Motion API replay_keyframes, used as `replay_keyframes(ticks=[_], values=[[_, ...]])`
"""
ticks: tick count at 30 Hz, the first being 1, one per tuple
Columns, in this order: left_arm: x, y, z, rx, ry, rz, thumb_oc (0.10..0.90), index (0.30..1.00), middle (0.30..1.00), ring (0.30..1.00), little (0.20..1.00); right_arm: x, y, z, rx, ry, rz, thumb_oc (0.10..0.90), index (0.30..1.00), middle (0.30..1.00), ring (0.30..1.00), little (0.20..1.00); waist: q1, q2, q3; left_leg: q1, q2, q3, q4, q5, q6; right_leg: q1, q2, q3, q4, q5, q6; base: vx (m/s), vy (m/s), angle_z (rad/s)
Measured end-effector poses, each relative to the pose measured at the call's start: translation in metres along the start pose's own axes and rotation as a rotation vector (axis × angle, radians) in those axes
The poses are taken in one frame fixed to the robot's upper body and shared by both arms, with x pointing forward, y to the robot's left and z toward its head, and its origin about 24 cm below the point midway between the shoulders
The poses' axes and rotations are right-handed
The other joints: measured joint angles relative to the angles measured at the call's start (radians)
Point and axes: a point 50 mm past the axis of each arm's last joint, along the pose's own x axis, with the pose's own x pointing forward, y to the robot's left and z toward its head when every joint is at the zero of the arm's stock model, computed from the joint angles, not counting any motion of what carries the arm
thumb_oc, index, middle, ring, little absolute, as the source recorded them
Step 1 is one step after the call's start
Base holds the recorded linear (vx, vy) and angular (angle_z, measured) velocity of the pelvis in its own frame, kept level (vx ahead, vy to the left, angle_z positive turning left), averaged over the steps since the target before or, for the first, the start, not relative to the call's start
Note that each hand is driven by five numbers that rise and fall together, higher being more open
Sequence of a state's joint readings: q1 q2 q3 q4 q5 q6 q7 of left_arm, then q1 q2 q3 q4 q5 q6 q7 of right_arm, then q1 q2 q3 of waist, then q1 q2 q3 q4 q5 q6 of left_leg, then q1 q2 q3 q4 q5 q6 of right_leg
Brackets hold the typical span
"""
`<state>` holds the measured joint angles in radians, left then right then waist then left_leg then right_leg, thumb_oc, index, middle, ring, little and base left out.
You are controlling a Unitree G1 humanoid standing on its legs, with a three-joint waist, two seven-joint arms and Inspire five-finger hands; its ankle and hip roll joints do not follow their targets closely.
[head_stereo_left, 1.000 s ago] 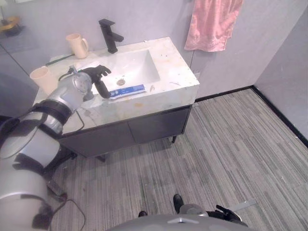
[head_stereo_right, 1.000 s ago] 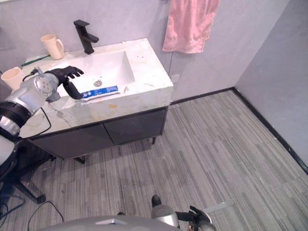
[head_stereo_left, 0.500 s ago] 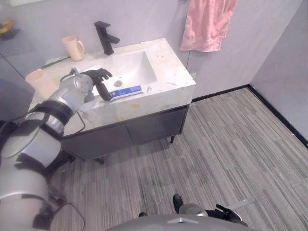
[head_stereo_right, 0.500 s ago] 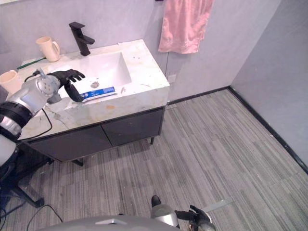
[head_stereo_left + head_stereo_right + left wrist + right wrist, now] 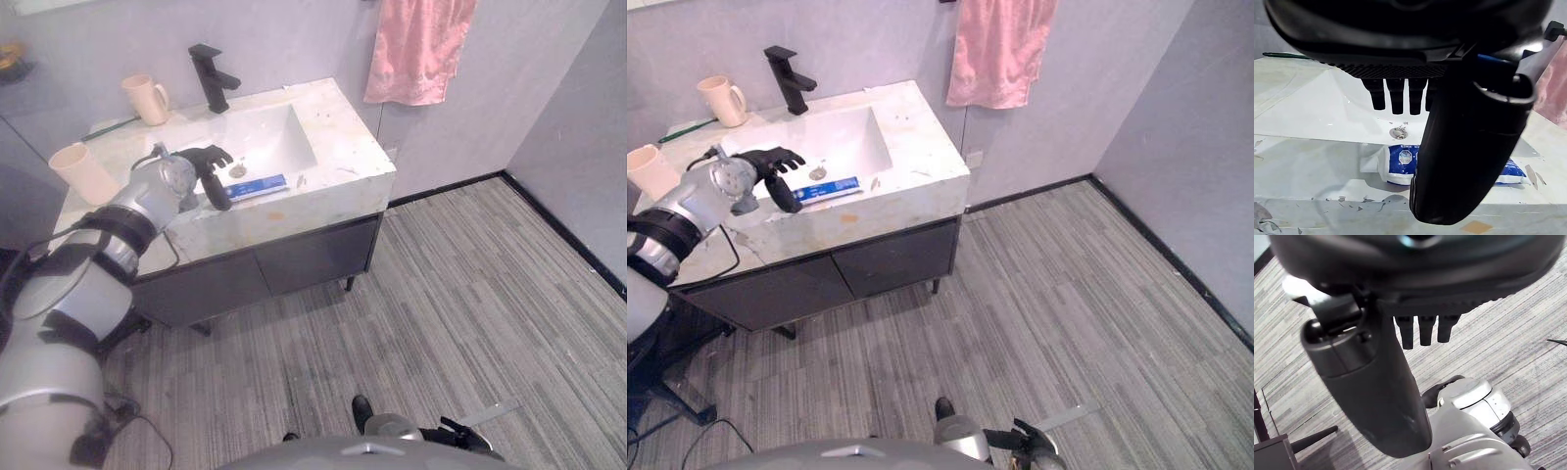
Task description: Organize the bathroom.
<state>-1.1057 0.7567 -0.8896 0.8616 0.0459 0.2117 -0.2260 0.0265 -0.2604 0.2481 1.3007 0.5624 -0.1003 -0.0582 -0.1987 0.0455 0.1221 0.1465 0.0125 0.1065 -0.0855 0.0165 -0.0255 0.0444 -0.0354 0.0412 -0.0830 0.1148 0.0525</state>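
**Left hand poised over the toothpaste at the sink's front edge**

The left hand [image 5: 209, 163] hangs over the front strip of the marble tabletop [image 5: 348, 147], its fingers [image 5: 1392, 95] straight and spread toward the basin [image 5: 265, 137], the thumb pointing down at the near end of the toothpaste tube [image 5: 257, 186]. The tube lies flat along the narrow ledge between the basin and the tabletop's front edge. From the wrist view the thumb stands in front of the tube and hides its middle, so I cannot tell whether it touches; nothing is pinched. The right hand [image 5: 1396, 357] hangs low over the floor, fingers straight and holding nothing.

Two beige cups stand well apart from the tube: one [image 5: 145, 97] at the back beside the black faucet [image 5: 211, 73], one [image 5: 80, 170] at the far left edge. A green toothbrush [image 5: 110, 125] lies near the back cup. A pink towel [image 5: 419, 47] hangs on the wall.

The risks, as I judge them:
- The ledge is narrow, so a push from the thumb could slide the tube into the basin or off the front edge to the floor.
- A flat, soft tube gives little to close on; the fingers may scrape the marble and skate it away.
- Closing on the near end alone could let the long end droop and slip.
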Motion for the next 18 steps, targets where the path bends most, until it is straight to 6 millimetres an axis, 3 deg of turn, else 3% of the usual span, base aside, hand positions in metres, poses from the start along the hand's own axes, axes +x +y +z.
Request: replay_keyframes(ticks=[4,6,7,8,10,18], values=[[0.0001,-0.0009,-0.0015,-0.004,0.015,-0.014,0.8,0.9,0.9,0.9,0.9,0.0,0.0,0.0002,0.0,0.0,-0.001,0.8,0.9,0.9,0.9,0.9,-0.001,0.0,0.0,-0.001,0.0,0.001,0.0,0.0,0.0,-0.001,0.0,0.001,0.0,0.0,0.0,0.0,0.0,0.0],[0.0002,-0.0012,-0.0018,-0.003,0.016,-0.019,0.745,0.818,0.818,0.818,0.818,0.0,0.0,0.0001,0.0,0.0,-0.001,0.8,0.9,0.9,0.9,0.9,0.0,0.0,0.0,-0.001,0.0,0.001,0.0,0.0,0.0,-0.001,0.0,0.001,0.0,0.0,0.0,0.0,0.0,0.0],[0.0002,-0.0014,-0.0022,-0.003,0.018,-0.023,0.649,0.674,0.674,0.674,0.674,0.0,0.0,0.0002,0.0,0.0,-0.001,0.8,0.9,0.9,0.9,0.9,0.0,0.0,0.0,-0.001,0.0,0.001,0.0,0.0,0.0,-0.001,0.0,0.001,0.0,0.0,0.0,0.0,0.0,0.0],[0.0003,-0.0017,-0.0018,-0.003,0.017,-0.024,0.422,0.333,0.333,0.333,0.333,0.0,0.0,0.0001,0.0,0.0,-0.001,0.8,0.9,0.9,0.9,0.9,0.0,0.0,0.0,-0.001,0.0,0.001,0.0,0.0,0.0,-0.001,0.0,0.001,0.0,0.0,0.0,0.0,0.0,0.0],[0.0005,-0.0021,-0.0012,-0.003,0.015,-0.026,0.4,0.3,0.3,0.3,0.3,0.0,0.0,0.0001,0.0,0.0,-0.001,0.8,0.9,0.9,0.9,0.9,-0.001,0.0,0.0,-0.001,0.0,0.001,0.0,0.0,0.0,-0.001,0.0,0.001,0.0,0.0,0.0,0.0,0.0,0.0],[0.0015,-0.0044,-0.0007,-0.002,0.022,-0.033,0.4,0.3,0.3,0.3,0.3,0.0,-0.0002,0.0001,0.001,0.0,-0.005,0.8,0.9,0.9,0.9,0.9,-0.001,0.0,-0.001,-0.003,0.0,0.004,0.0,-0.001,0.001,-0.005,0.0,0.004,0.0,0.001,0.001,0.0,0.0,0.0]])
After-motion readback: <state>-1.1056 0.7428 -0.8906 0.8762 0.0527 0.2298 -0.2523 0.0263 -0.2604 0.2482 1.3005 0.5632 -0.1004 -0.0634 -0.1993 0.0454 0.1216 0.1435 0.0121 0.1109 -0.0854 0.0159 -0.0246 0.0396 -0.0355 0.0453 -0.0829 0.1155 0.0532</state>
